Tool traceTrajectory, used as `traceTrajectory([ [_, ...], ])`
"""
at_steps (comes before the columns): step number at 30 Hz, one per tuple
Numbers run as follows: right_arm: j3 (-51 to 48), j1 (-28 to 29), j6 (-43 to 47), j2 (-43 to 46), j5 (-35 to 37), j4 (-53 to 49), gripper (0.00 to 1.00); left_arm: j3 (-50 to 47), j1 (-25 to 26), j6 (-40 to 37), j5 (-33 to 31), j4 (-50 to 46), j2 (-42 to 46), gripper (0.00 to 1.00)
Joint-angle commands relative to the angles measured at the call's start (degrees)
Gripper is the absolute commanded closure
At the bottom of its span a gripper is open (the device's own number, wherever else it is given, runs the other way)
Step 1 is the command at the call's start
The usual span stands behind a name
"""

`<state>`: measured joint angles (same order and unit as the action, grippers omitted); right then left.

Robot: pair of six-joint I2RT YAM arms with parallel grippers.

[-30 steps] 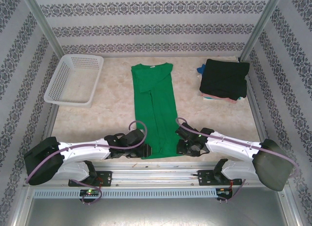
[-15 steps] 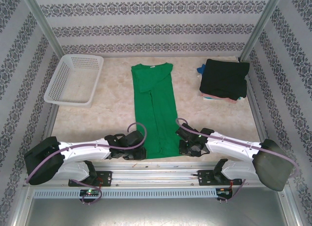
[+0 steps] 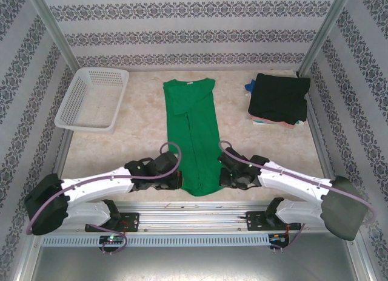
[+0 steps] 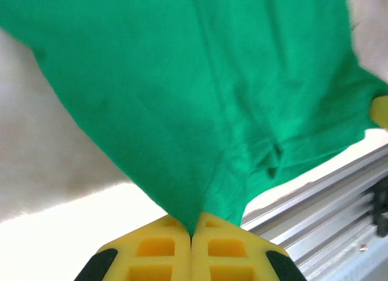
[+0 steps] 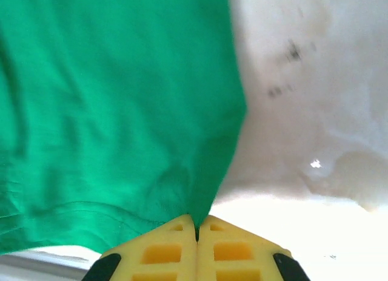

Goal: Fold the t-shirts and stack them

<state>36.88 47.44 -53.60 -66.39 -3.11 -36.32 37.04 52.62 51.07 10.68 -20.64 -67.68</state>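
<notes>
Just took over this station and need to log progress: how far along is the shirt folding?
Done: a folded pile with the black shirt on top sits at the far right. In hand: the green shirt lies folded into a long strip, and the left jaws and right jaws are shut on its near hem corners. Left: fold it crosswise and put it on the pile.

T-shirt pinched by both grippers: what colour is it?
Bright green, plain; the green t-shirt shows best in the top external view.
</notes>
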Motion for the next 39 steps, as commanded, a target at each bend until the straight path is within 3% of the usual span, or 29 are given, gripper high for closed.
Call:
traceTrajectory([
  [1, 6.67, -3.52, 4.9, 0.24, 2.55, -2.53, 1.0, 3.47, -4.8, -5.85, -0.16, -3.66, 2.38, 1.0],
  [4, 12.54, -8.45, 9.34, -2.89, 1.97, -1.67, 1.0, 5.95, -11.13, -9.84, 1.9, -2.27, 0.57, 1.0],
  [9, 24.3, -15.29, 16.03, -13.88, 0.11, -0.2, 1.0, 13.75, -20.63, -15.91, 7.0, 0.33, -9.78, 1.0],
  [18, 42.32, -21.95, 22.21, -35.45, -5.21, 0.11, 1.0, 27.21, -30.77, -21.55, 12.44, 0.37, -26.82, 1.0],
  [27, 52.73, -25.31, 24.05, -47.36, -8.22, -1.62, 0.99, 35.36, -36.51, -23.56, 16.3, -1.15, -38.71, 1.0],
  [39, 60.81, -27.85, 25.37, -55.52, -9.19, -3.62, 0.96, 40.69, -40.05, -23.67, 18.54, -1.75, -45.35, 1.0],
])
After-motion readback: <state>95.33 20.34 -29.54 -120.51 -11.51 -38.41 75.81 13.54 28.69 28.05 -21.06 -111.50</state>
